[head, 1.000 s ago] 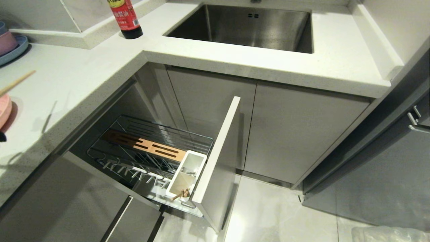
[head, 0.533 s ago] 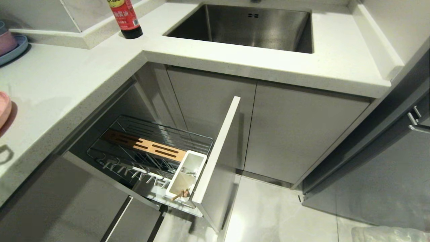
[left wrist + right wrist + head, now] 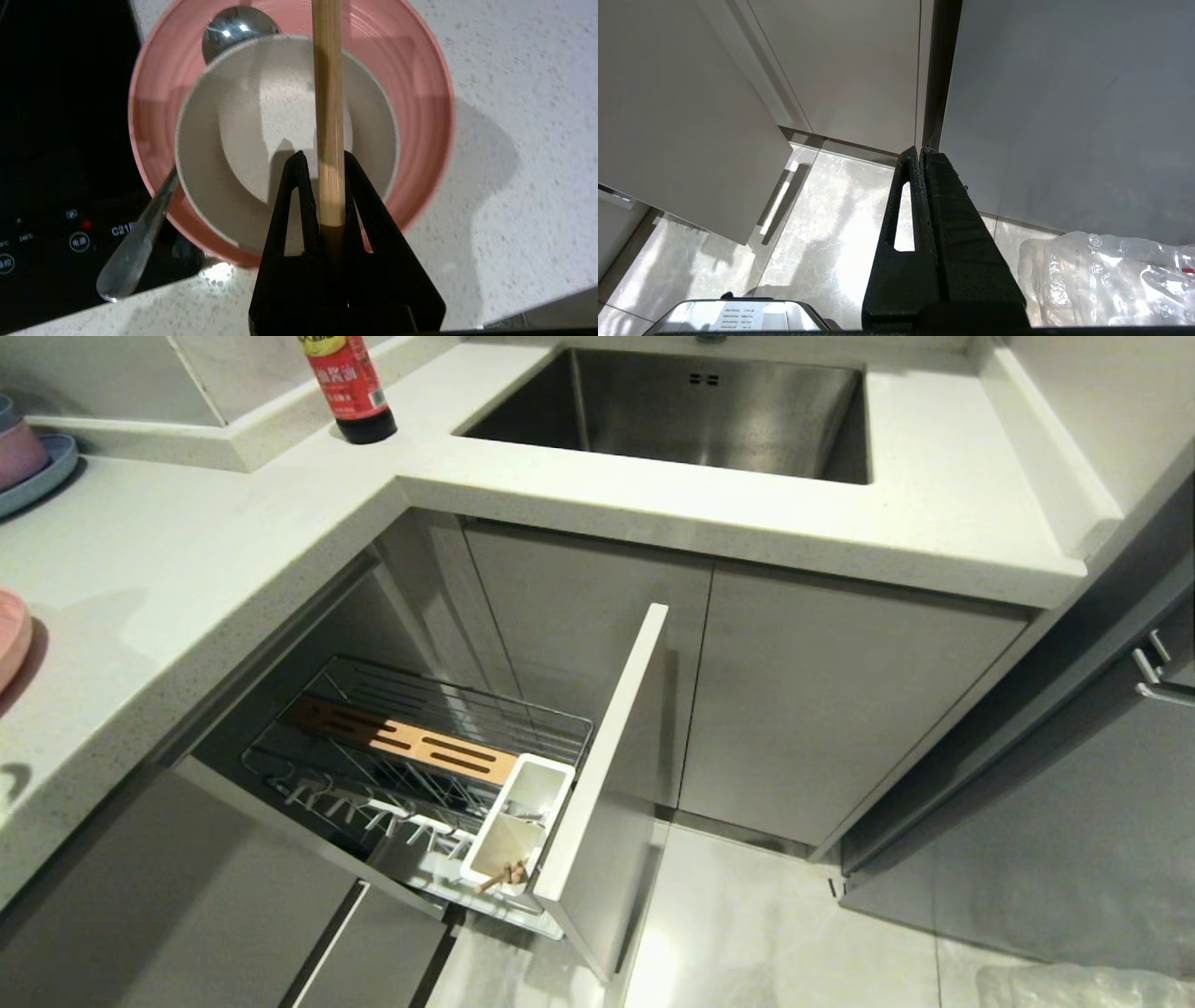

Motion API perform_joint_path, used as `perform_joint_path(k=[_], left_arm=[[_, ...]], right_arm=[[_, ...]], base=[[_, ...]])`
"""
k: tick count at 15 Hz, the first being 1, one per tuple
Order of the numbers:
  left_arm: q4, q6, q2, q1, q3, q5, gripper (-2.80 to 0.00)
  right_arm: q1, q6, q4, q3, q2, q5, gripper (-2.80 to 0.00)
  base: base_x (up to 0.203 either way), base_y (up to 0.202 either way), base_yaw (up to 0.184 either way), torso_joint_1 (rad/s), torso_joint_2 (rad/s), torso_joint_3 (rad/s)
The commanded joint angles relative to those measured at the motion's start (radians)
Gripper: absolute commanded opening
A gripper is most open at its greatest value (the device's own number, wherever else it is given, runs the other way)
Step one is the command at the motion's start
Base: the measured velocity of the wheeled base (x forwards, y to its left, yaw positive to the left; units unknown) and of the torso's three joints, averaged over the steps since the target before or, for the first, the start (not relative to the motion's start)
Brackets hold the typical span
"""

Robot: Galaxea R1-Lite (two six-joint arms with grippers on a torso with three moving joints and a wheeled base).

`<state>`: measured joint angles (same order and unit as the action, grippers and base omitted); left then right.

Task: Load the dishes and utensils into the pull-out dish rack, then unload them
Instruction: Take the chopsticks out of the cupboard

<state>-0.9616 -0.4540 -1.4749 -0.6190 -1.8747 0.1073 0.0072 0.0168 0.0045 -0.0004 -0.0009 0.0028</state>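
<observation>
Left gripper (image 3: 327, 186) clamped on a wooden chopstick (image 3: 328, 112), held near one end; the stick's long axis runs straight out from between the fingers, in line with the gripper. Only one stick can be made out in the grip. It hangs over the cream-white bowl (image 3: 243, 140), which sits inside the salmon-pink plate (image 3: 420, 93) on the speckled surface (image 3: 514, 140). A metal spoon (image 3: 140, 233) lies under the bowl's edge, scoop on the plate, handle sticking out over the black cooktop (image 3: 56, 116).

Left gripper is out of the head view; only the plate's rim (image 3: 11, 635) shows there, at the far left edge. The pull-out dish rack (image 3: 420, 747) is open lower down and to the right of the plate, well apart from it. White utensil caddy (image 3: 518, 826) sits at the rack's front corner, opening up, with a stick end (image 3: 499, 875) already poking out.

Judgement: the held stick must travel right and down to the caddy, then tip until its long axis is near vertical to drop in. Left arm is the nearer one.

Right gripper (image 3: 922, 154) closed on nothing, parked low, facing cabinet fronts and floor.
</observation>
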Motion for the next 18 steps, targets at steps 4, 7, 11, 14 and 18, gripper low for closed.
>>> perform_joint_path(k=[4, 7, 11, 14, 18], left_arm=[[0.007, -0.003, -0.045, -0.019, 0.038, 0.000, -2.80], [0.026, -0.003, -0.050, -0.022, 0.075, -0.001, -2.80], [0.067, -0.006, -0.051, -0.024, 0.112, -0.003, -2.80], [0.069, -0.009, -0.053, -0.024, 0.124, -0.006, -2.80], [0.069, -0.009, -0.058, -0.022, 0.134, -0.008, -2.80]], right_arm=[[0.000, 0.000, 0.000, 0.000, 0.001, 0.000, -2.80], [0.000, 0.000, 0.000, 0.000, 0.000, 0.000, -2.80], [0.000, 0.000, 0.000, 0.000, 0.001, 0.000, -2.80], [0.000, 0.000, 0.000, 0.000, -0.001, 0.000, -2.80], [0.000, 0.000, 0.000, 0.000, 0.001, 0.000, -2.80]], base=[[0.000, 0.000, 0.000, 0.000, 0.00, 0.000], [0.000, 0.000, 0.000, 0.000, 0.00, 0.000], [0.000, 0.000, 0.000, 0.000, 0.00, 0.000], [0.000, 0.000, 0.000, 0.000, 0.00, 0.000], [0.000, 0.000, 0.000, 0.000, 0.00, 0.000]])
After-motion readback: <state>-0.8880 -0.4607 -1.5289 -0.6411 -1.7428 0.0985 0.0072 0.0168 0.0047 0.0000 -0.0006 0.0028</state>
